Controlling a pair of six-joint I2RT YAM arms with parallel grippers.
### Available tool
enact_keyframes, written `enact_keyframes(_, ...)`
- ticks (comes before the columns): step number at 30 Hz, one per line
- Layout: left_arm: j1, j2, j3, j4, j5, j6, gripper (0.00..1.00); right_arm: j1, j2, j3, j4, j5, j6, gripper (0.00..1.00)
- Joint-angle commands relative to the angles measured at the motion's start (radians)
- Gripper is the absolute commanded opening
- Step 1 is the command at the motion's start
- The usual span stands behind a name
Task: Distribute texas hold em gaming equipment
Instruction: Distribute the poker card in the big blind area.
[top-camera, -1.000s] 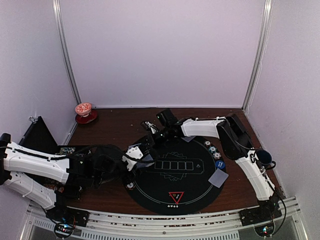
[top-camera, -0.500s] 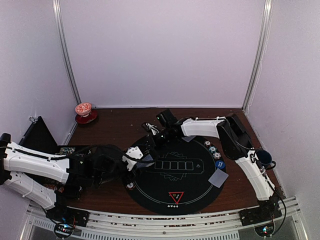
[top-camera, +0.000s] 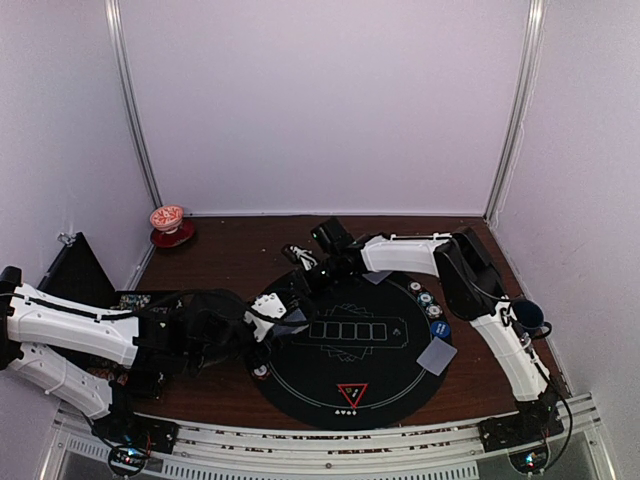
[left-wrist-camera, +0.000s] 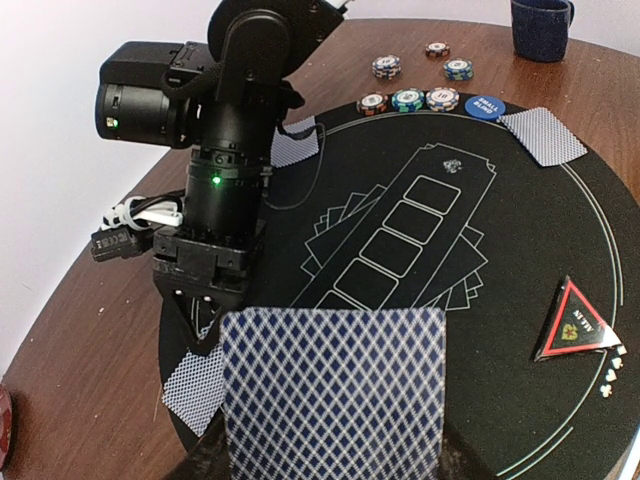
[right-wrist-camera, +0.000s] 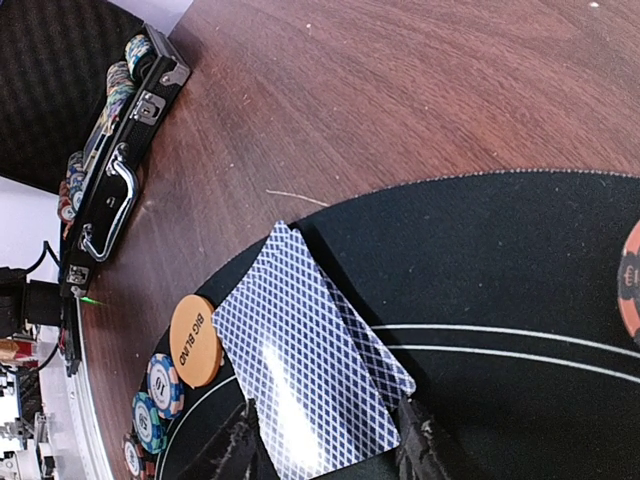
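Releasing is the step in hand. The right gripper (right-wrist-camera: 328, 432) has just spread its fingers, which now stand apart on either side of the dealt card (right-wrist-camera: 305, 365). That card lies flat and back up at the far-left rim of the round black mat (right-wrist-camera: 520, 300), and nothing seems to pinch it any longer. The orange button (right-wrist-camera: 195, 340) sits just beside it at the mat's edge, with a few chips (right-wrist-camera: 162, 385) next along the same rim.

The left gripper (top-camera: 280, 312) hovers over the mat's left side, clamped on the held card (left-wrist-camera: 330, 390), which stands upright before its camera. Whether that is a single card or the front of a stack cannot be told.

The letting-go suggests this place at the mat now has its card. A far card (left-wrist-camera: 295, 148) lies at the mat's far rim and a right-hand card (left-wrist-camera: 545, 135) at its right rim, beside the blue button (left-wrist-camera: 483, 106), so three places look served. The red triangle marker (left-wrist-camera: 575, 320) rests on the mat's near side.

The right gripper probably needs to rise straight off the mat, since a sideways drag could slide the loose card onto the bare table (right-wrist-camera: 400, 90). It could then fetch the next card from the left gripper.
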Motion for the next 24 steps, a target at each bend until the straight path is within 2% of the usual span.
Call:
enact_keyframes(1, 0.002, 0.001, 0.005, 0.048, -0.006, 0.003, 0.52, 0.008, -0.04, -0.019, -0.048, 0.055, -0.014, 0.49)
enact_keyframes(10, 0.002, 0.0, 0.005, 0.049, -0.004, 0.001, 0.52, 0.027, -0.015, -0.016, -0.031, 0.042, -0.001, 0.59)
enact_keyframes(18, 0.002, -0.002, 0.005, 0.049, -0.003, 0.002, 0.52, 0.033, 0.028, 0.029, -0.036, 0.045, -0.001, 0.6)
enact_keyframes(24, 0.002, 0.001, 0.007, 0.05, -0.003, 0.002, 0.52, 0.042, 0.037, 0.029, -0.01, -0.014, 0.031, 0.62)
